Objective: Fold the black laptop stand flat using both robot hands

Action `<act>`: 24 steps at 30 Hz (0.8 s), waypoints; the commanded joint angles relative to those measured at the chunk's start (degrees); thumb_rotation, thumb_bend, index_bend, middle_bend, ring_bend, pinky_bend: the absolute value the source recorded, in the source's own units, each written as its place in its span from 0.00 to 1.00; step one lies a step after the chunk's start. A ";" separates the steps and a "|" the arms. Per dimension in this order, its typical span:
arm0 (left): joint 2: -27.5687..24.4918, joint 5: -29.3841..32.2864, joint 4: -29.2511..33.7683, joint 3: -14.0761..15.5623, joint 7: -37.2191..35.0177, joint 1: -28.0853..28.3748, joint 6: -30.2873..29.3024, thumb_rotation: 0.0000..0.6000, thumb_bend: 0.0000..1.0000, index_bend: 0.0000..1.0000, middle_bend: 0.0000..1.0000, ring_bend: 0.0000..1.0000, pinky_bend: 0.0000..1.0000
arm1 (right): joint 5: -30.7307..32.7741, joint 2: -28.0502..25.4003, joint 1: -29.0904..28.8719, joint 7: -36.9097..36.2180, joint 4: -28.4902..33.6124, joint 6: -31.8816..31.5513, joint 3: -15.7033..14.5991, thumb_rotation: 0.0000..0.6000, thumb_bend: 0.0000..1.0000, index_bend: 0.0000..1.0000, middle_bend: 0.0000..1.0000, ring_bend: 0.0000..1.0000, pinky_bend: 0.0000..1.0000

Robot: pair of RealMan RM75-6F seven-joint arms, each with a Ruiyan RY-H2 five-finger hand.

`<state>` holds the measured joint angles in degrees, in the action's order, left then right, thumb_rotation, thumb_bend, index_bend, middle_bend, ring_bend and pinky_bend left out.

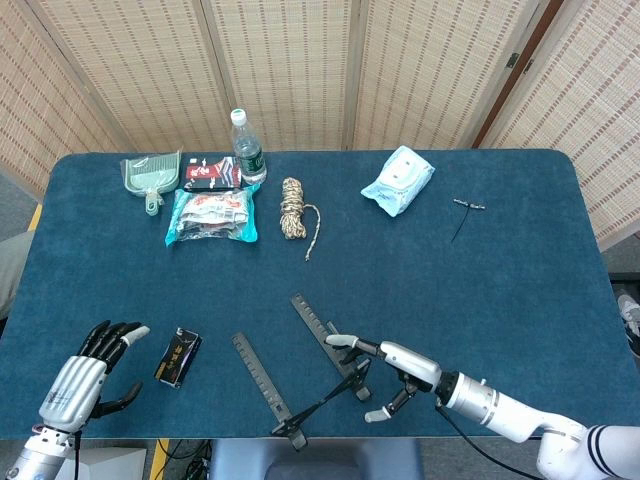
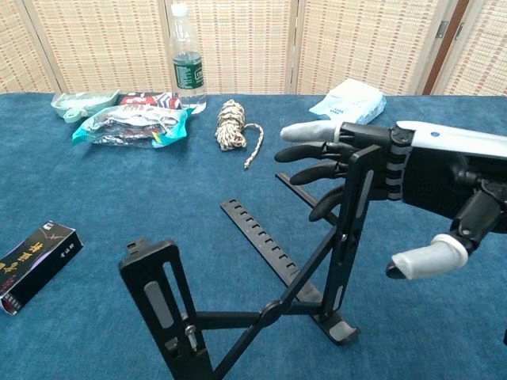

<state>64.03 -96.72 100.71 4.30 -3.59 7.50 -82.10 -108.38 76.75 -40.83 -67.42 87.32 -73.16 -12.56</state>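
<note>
The black laptop stand (image 1: 310, 375) stands unfolded near the table's front edge, its two slotted arms pointing away from me. In the chest view the stand (image 2: 269, 305) shows two raised uprights joined by crossed bars. My right hand (image 1: 385, 365) is at the stand's right upright. In the chest view the right hand (image 2: 380, 178) has its fingers spread and reaching leftward behind that upright, with the thumb hanging apart on the right. I cannot tell whether the fingers touch the upright. My left hand (image 1: 85, 375) hovers at the front left, fingers apart, holding nothing, well left of the stand.
A small black box (image 1: 178, 357) lies between my left hand and the stand. Along the back sit a green dustpan (image 1: 152, 175), a snack packet (image 1: 212, 215), a water bottle (image 1: 246, 148), a rope coil (image 1: 293, 208), a blue-white pack (image 1: 398, 180) and a small tool (image 1: 465, 208).
</note>
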 commanded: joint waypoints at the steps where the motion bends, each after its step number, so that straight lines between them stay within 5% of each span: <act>1: -0.06 -0.07 -0.07 0.10 -0.13 -0.17 -0.30 1.00 0.32 0.14 0.14 0.10 0.00 | 0.43 0.79 -0.35 -0.35 -0.53 0.87 -0.06 1.00 0.01 0.00 0.11 0.13 0.24; 13: 0.01 -0.04 -0.34 0.11 -0.60 -0.03 -0.33 1.00 0.32 0.14 0.14 0.10 0.00 | 2.50 3.08 0.04 -2.70 -2.82 3.08 -1.42 1.00 0.01 0.00 0.11 0.13 0.25; 24: -0.12 0.42 -0.39 0.01 -0.72 -0.12 -0.53 1.00 0.32 0.14 0.14 0.10 0.00 | 4.12 3.99 0.77 -5.08 -3.77 3.99 -2.19 1.00 0.15 0.00 0.11 0.13 0.31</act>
<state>63.91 -96.31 100.32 4.31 -4.31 7.38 -82.62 -104.29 80.73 -40.10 -72.59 83.53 -69.20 -14.72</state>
